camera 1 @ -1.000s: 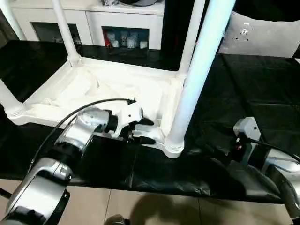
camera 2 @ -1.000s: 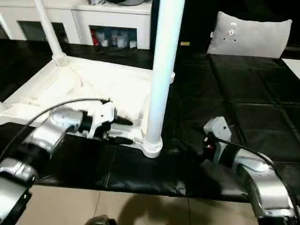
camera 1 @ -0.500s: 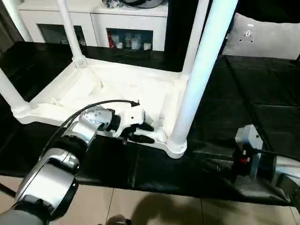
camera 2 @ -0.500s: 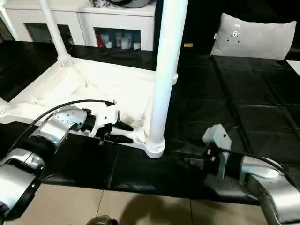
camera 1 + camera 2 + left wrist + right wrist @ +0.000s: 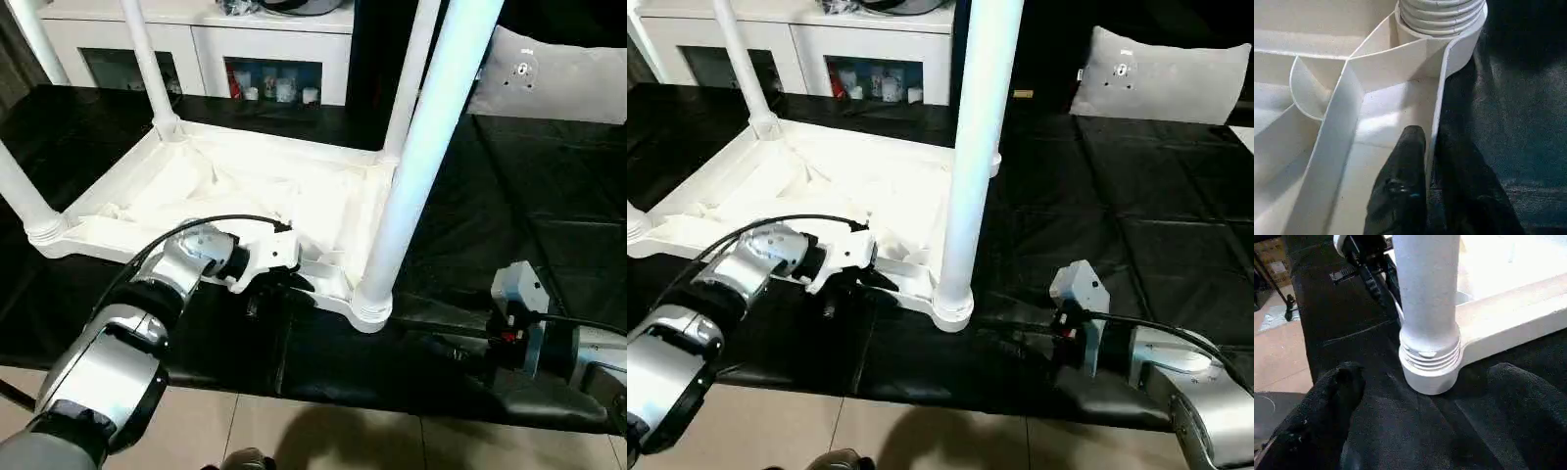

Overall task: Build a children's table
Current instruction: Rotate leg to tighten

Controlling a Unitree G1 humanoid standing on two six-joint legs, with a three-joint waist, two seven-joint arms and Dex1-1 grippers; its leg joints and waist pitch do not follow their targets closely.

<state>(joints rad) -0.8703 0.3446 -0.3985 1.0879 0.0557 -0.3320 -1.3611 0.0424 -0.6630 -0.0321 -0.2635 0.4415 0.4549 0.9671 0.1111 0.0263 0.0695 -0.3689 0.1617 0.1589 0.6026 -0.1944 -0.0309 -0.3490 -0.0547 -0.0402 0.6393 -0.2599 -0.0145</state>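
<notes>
The children's table (image 5: 245, 186) lay upside down on the black-covered worktable (image 5: 509, 196), legs pointing up. The left gripper (image 5: 1427, 161) was clamped on the table's near rim, one finger inside, one outside, beside the near corner leg (image 5: 416, 166). The right gripper (image 5: 1425, 396) stood wide apart, facing that leg's socket without contact.

I see the small all-white plastic children's table (image 5: 245, 186) lying upside down on the black cover, its ribbed underside facing up and its four long tapered tube legs standing upright from the round corner sockets. My left gripper (image 5: 1427, 161) is pinched on the thin side rim, one finger inside the rim and one outside, just short of the nearest corner socket (image 5: 1442, 29). That same socket and its leg (image 5: 1425, 298) stand ahead of my right gripper's (image 5: 1425, 401) wide-spread fingers.
</notes>
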